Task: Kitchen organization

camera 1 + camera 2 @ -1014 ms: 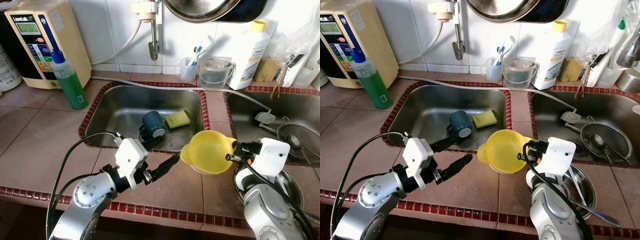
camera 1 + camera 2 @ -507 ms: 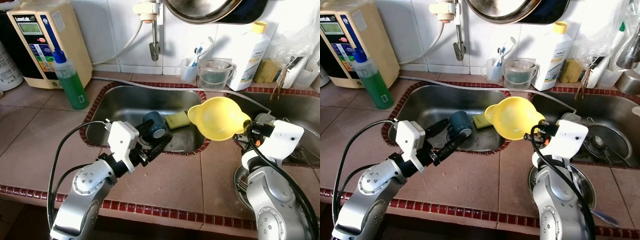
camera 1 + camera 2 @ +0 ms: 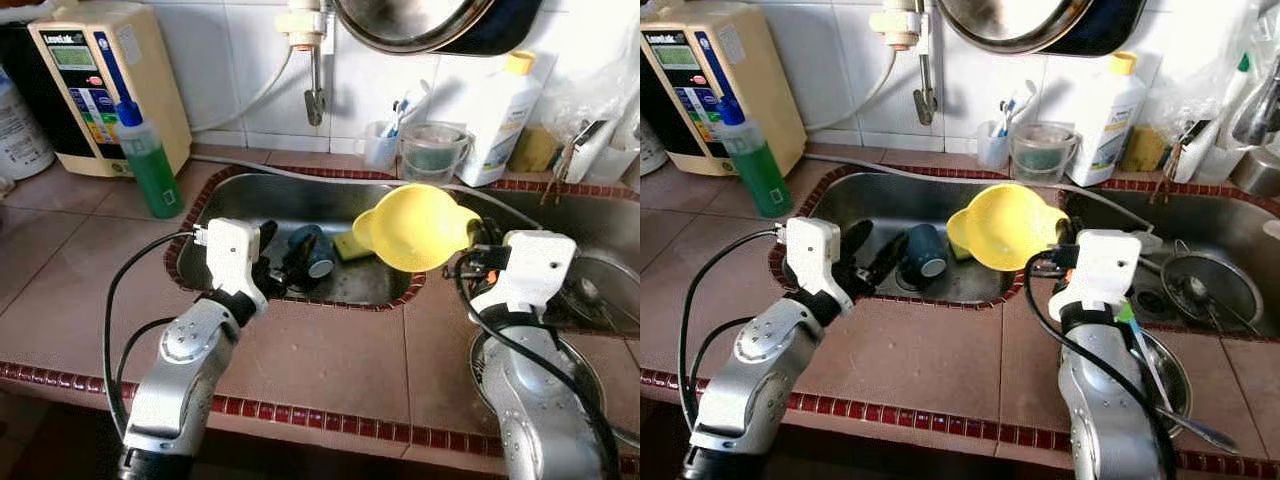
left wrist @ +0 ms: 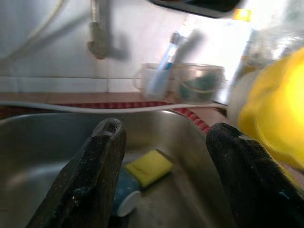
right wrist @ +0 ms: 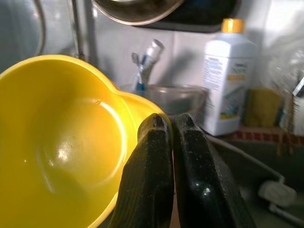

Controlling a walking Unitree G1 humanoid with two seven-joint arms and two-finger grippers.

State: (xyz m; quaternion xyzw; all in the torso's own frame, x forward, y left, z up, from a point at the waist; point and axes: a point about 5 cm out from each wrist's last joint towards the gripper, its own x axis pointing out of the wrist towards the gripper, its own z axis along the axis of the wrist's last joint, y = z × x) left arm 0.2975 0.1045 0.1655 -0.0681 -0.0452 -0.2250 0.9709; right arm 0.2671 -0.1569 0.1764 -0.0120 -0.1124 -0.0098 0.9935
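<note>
My right gripper [image 5: 171, 137] is shut on the rim of a yellow bowl [image 3: 415, 228]. It holds the bowl tilted in the air over the right edge of the left sink [image 3: 250, 200]. A dark blue mug [image 3: 308, 252] lies on its side on the sink floor, and a yellow sponge [image 3: 350, 245] lies just right of it. My left gripper [image 3: 280, 255] is open at the sink's front edge, just left of the mug. In the left wrist view the mug [image 4: 126, 197] and sponge [image 4: 148, 167] show between its fingers [image 4: 95, 166].
A green soap bottle [image 3: 147, 160] and a beige appliance [image 3: 90, 80] stand at the back left. A faucet [image 3: 315, 60], toothbrush cup [image 3: 385, 140], clear jug [image 3: 432, 150] and white bottle [image 3: 500, 120] line the back wall. A metal bowl [image 3: 590, 370] sits on the counter at the right.
My left gripper moved forward from over the counter to the sink's edge beside the mug. My right gripper lifted the yellow bowl off the counter, tilted it, and carried it over the sink edge.
</note>
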